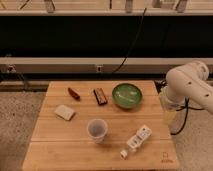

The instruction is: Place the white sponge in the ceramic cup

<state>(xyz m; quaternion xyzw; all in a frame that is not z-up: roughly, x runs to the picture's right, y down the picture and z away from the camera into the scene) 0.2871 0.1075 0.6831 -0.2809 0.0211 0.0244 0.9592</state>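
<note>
Lying flat on the left part of the light wooden table (47,147), the white rectangular sponge (65,112) is well apart from the pale ceramic cup (97,130), which stands upright nearer the front centre. Behind them rest a small reddish-brown oblong object (74,93), a dark rectangular bar (100,96), then a round green bowl (127,95). A white plastic bottle (138,137) lies on its side at the front right. The white robot arm (191,86) bends over the table's right edge, with the gripper (169,113) hanging beside that edge, holding nothing visible; whether it is open or closed cannot be told.
</note>
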